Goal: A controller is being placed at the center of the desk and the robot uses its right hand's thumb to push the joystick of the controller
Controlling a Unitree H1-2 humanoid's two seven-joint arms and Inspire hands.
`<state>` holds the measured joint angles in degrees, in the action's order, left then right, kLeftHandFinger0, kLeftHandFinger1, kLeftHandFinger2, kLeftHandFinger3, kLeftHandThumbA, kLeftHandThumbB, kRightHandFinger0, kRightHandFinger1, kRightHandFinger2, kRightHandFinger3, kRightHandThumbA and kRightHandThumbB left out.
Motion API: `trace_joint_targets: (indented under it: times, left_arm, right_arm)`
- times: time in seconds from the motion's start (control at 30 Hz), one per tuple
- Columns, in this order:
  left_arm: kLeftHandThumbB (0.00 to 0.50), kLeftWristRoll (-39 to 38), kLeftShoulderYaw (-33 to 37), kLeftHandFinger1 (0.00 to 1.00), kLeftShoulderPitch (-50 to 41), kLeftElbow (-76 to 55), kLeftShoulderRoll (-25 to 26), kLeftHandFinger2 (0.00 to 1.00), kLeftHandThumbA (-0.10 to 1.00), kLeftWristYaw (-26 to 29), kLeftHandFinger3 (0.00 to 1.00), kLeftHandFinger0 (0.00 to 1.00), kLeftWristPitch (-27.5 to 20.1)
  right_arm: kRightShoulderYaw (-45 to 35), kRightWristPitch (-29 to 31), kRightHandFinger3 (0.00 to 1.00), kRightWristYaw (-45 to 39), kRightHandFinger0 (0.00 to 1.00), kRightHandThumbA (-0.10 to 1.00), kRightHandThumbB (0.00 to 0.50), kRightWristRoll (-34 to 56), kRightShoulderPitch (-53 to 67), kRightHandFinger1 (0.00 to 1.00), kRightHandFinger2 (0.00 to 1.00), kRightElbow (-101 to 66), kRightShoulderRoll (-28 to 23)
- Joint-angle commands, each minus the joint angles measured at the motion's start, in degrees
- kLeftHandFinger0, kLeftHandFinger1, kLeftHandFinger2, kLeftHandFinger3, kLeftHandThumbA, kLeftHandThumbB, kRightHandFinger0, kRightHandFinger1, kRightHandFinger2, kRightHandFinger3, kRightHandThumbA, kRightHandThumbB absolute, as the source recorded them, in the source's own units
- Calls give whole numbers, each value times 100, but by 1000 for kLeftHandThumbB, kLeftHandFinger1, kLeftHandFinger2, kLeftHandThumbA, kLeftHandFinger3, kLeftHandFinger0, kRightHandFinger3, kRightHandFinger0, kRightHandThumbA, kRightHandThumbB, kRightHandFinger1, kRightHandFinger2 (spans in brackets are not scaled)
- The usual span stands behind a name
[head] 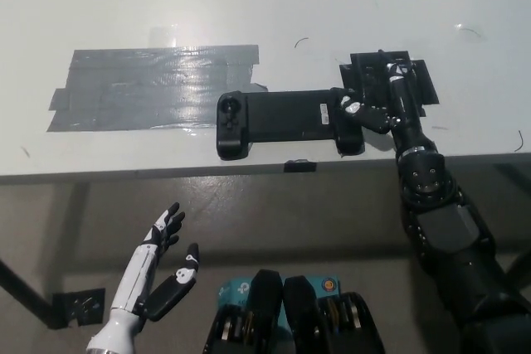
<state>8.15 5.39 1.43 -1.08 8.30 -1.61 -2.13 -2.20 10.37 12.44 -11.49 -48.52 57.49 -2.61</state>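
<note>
A black controller (286,122) lies flat near the front edge of the white desk (265,6), long side running left to right. It has a joystick (230,107) on its left grip and another (343,103) on its right grip. My black right hand (383,95) rests at the controller's right end, fingers open, with its thumb tip on or right next to the right joystick. It does not grasp the controller. My white left hand (158,267) hangs below the desk edge at the lower left, open and holding nothing.
A wide patch of grey tape (149,87) covers the desk left of the controller. A black taped patch (390,80) lies under my right hand. A small black tab (299,166) sits on the desk's front edge.
</note>
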Motion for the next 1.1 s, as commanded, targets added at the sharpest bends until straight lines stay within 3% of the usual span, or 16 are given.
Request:
trace_joint_targets:
  times: [0.0, 0.37, 0.4, 0.47, 0.53, 0.63, 0.7, 0.77, 0.87, 1.0, 1.07]
  left_arm:
    - [0, 40, -53, 1000, 89, -191, 55, 1000, 437, -31, 1000, 1000, -63]
    - [0, 46, -68, 1000, 113, -193, 60, 1000, 423, -28, 1000, 1000, -48]
    - [0, 55, -68, 1000, 132, -206, 55, 1000, 422, -22, 1000, 1000, -42]
    - [0, 73, -64, 1000, 160, -198, 56, 1000, 419, -18, 1000, 1000, -40]
    - [0, 51, -63, 1000, 185, -174, 58, 1000, 405, -28, 1000, 1000, -78]
    - [0, 23, -76, 1000, 214, -156, 74, 1000, 402, -45, 1000, 1000, -48]
    - [0, 21, -74, 1000, 213, -172, 90, 1000, 385, -57, 1000, 1000, -59]
    - [0, -22, -94, 1000, 227, -160, 92, 1000, 380, -61, 1000, 1000, -58]
    - [0, -5, -108, 1000, 238, -152, 107, 1000, 375, -52, 1000, 1000, -19]
    - [0, 13, -87, 1000, 213, -194, 113, 1000, 385, -66, 1000, 1000, -3]
    - [0, 26, -88, 1000, 231, -180, 117, 1000, 384, -57, 1000, 1000, -16]
  right_arm:
    - [-151, 451, 1000, 434, 1000, -100, 0, 188, -253, 1000, 1000, -142, -36]
    - [-281, 692, 1000, 393, 1000, -100, 0, 354, -28, 1000, 1000, -855, 18]
    - [-315, 711, 1000, 213, 1000, 95, 0, 501, 41, 1000, 1000, -1118, 49]
    - [-286, 586, 1000, 60, 1000, 482, 58, 563, 170, 1000, 1000, -1557, 71]
    - [-203, 487, 1000, -105, 1000, 815, 168, 588, 358, 1000, 1000, -2069, 68]
    - [32, 353, 1000, -280, 1000, 1000, 247, 418, 743, 1000, 1000, -2990, 36]
    - [213, 358, 1000, -364, 1000, 1000, 211, 279, 1160, 1000, 1000, -3766, 45]
    - [336, 298, 1000, -458, 1000, 1000, 212, 294, 1462, 1000, 1000, -4253, 57]
    - [658, 278, 1000, -579, 1000, 1000, 150, 141, 2271, 1000, 1000, -5074, 69]
    - [910, 225, 1000, -835, 1000, 991, 132, 398, 3108, 1000, 1000, -5509, 7]
    - [981, 164, 1000, -901, 1000, 995, 146, 428, 3315, 1000, 1000, -5548, -30]
